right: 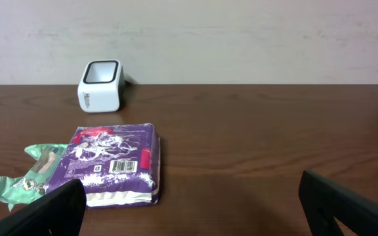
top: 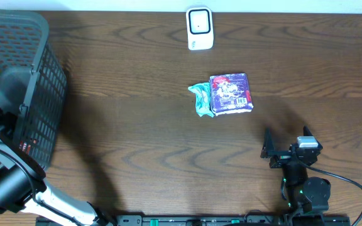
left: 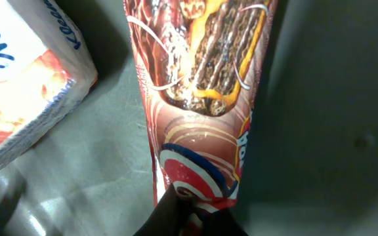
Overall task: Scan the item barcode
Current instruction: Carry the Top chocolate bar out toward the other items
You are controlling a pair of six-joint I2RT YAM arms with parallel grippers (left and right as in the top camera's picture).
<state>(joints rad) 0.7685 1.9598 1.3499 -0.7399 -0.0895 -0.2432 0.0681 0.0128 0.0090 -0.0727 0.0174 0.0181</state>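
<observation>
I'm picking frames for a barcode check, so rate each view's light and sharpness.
Overhead: evenly lit, sharp, soft shadows on the table beside the basket. Left wrist: dim, the snack wrapper close up in the middle of the frame, glare on its gloss. Right wrist: purple pack sharp, barcode visible, gripper fingers dark and blurred.

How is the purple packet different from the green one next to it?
The purple packet is bigger and thick like a block; the green packet is smaller, thin and crinkly. The purple packet shows a barcode on top; the green packet shows none. Both lie right beside each other on the brown table, near the white scanner.
</observation>
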